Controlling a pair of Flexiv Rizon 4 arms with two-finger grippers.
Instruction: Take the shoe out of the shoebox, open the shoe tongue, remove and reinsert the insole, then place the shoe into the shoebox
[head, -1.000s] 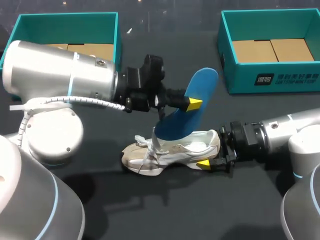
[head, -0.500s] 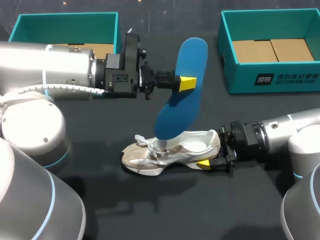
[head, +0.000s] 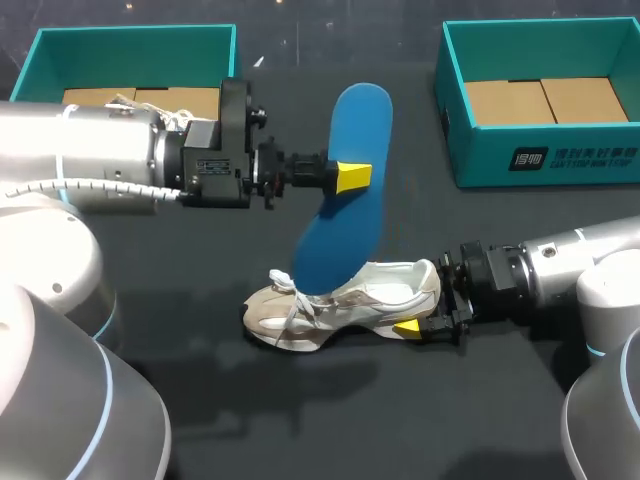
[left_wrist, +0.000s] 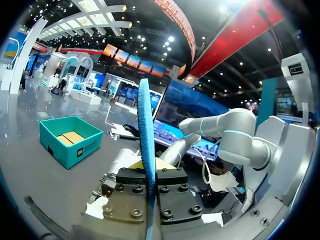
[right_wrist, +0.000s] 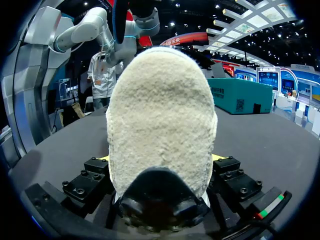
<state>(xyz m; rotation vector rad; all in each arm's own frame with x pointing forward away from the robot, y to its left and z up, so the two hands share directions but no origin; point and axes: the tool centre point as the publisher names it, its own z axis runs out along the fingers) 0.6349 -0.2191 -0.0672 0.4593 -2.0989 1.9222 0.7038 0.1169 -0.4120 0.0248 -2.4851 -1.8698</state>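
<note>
1. change over the last second: the left gripper (head: 352, 177) has drawn back toward our left and risen, taking the long blue foam insole (head: 340, 190) with it. its lower end then sat in the mouth of the white and beige lace-up sneaker (head: 340, 300). that end now hangs over the laces, and we cannot confirm from the head view that it is fully clear.
2. meaning: we judge removal of the insole all but complete. reinsertion and boxing remain.
3. grippers: the left gripper is clamped on the insole near mid-length, one finger on each face. the left wrist view shows the insole edge-on between them. the right gripper (head: 425, 300) is closed on the sneaker's heel and has not moved, holding the sneaker on the black table (head: 250, 420).
4. insole axis: steep and leaning, upper end away from us and to our right, lower end down toward the laces.
5. sneaker axis: it rests on its sole at mid-table, lying across the table, toe to our left, heel to our right.
6. left teal cardboard shoebox (head: 130, 45) and right teal cardboard shoebox (head: 545, 160) sit at the far corners, well apart from the sneaker.
</note>
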